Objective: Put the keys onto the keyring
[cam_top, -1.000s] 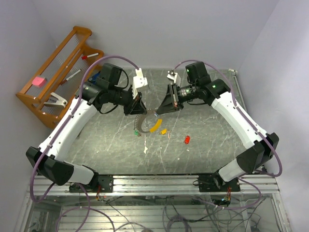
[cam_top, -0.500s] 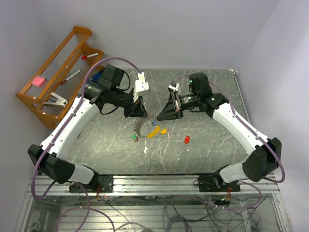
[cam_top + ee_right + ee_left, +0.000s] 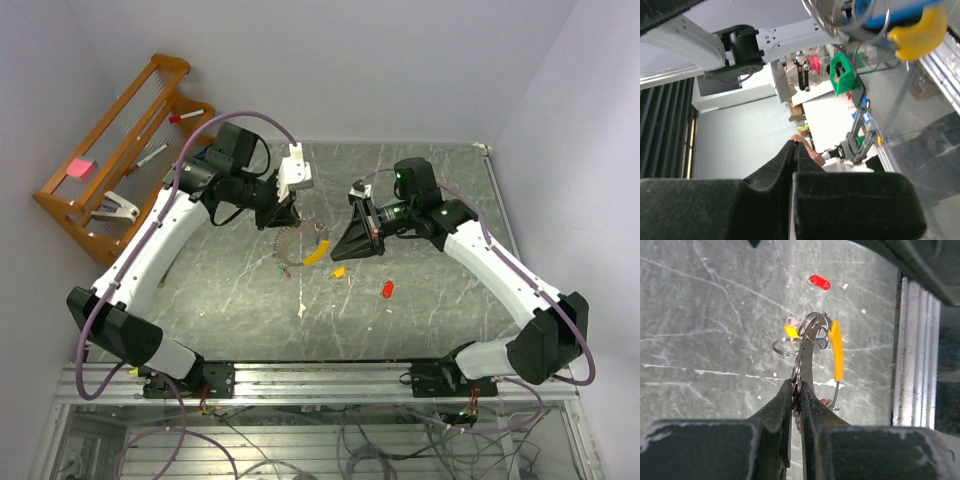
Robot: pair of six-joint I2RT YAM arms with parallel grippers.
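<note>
Left gripper [image 3: 796, 386]: fingers [image 3: 781, 402] pinched on the keyring [image 3: 812, 325], thin edge only; its yellow sleeve hangs just past the tips. Your risk: any nudge could twist it or slip it out. Right gripper [image 3: 794, 145]: closed, seemingly empty. Farther out, 2 loose on the table [image 3: 715, 315]: yellow key [image 3: 790, 330], red key [image 3: 819, 282].

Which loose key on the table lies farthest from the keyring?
The red key: it lies alone, out toward the right arm, while the orange-yellow key sits much nearer the keyring.

Marble table [image 3: 200, 290] bearing red key [image 3: 387, 289], yellow key [image 3: 339, 271]
</note>
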